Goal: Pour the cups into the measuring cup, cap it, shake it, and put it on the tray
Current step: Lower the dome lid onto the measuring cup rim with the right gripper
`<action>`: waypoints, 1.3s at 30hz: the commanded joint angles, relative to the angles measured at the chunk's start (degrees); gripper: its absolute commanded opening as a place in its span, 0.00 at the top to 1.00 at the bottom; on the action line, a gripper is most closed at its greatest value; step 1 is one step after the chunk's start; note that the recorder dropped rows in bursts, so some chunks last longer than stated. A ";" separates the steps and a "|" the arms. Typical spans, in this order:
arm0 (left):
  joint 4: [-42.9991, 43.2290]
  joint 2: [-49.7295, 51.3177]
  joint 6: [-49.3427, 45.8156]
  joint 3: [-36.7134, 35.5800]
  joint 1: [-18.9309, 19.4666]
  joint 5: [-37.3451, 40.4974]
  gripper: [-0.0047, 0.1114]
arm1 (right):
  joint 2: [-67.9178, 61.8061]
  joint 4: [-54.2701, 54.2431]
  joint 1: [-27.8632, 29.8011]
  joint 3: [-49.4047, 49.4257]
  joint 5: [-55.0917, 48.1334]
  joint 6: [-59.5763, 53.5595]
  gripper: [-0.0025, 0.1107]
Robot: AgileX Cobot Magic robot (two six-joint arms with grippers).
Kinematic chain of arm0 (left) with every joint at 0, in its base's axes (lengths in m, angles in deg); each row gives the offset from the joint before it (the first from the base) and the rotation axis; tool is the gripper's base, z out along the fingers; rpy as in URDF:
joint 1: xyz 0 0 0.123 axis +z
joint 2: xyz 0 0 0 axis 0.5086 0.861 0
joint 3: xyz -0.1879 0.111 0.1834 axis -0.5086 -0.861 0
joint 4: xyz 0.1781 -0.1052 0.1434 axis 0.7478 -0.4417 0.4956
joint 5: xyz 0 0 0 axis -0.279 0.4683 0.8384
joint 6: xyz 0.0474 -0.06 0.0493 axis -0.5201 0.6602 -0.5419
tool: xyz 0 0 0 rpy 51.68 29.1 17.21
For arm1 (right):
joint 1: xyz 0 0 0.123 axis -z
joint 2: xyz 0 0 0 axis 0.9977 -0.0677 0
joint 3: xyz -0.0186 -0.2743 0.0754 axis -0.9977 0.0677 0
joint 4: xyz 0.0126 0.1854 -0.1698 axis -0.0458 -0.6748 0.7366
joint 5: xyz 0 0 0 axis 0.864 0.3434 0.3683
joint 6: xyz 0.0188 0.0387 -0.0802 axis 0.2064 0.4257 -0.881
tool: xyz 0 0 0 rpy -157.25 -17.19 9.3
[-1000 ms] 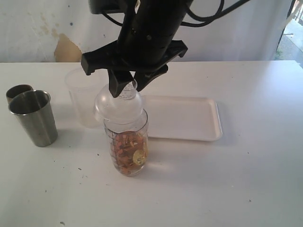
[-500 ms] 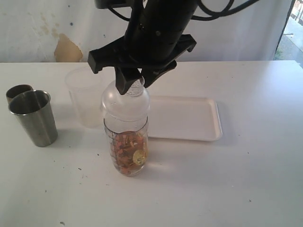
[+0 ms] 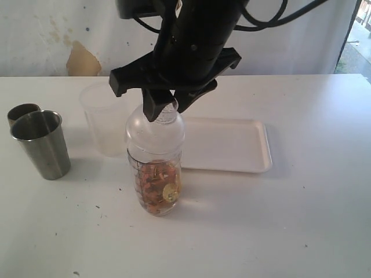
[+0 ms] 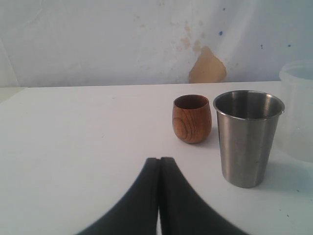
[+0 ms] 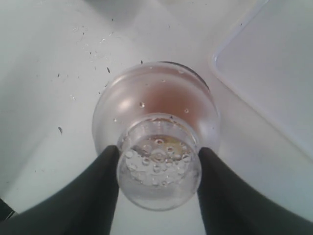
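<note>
Cap (image 3: 155, 128) and measuring cup (image 3: 156, 182) meet near the middle of the surface (image 3: 261, 231), just beside the tray (image 3: 264, 165). Your right tool (image 3: 166, 109) stands partly open, its jaws clamped on the cap's narrow knob. The dome sits on the cup's mouth, though you cannot tell whether it is pressed home. Your left tool (image 4: 159, 193) is closed and empty, near the steel cup (image 4: 247, 137). Expect clear, stiff, thin plastic: smooth, probably slippery, and light apart from the reddish contents low inside. For shaking, the knob looks a poor hold; take the cylinder around its wall below the cap, firmly but without crushing it.
</note>
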 commanded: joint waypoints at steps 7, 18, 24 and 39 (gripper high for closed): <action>0.05 -0.20 0.18 -0.32 -0.01 0.10 0.96 | -1.29 -0.31 -0.07 0.11 -0.04 0.12 0.98; 0.05 -0.20 0.18 -0.32 -0.01 0.10 0.96 | -2.50 -0.31 -0.07 0.11 0.52 -0.02 0.98; 0.05 -0.20 0.18 -0.32 -0.01 0.10 0.96 | -2.50 -0.31 -0.07 0.11 4.22 -0.02 0.98; 0.05 -0.20 0.18 -0.32 -0.01 0.10 0.96 | -4.50 -0.31 -0.07 0.11 2.06 -0.02 0.98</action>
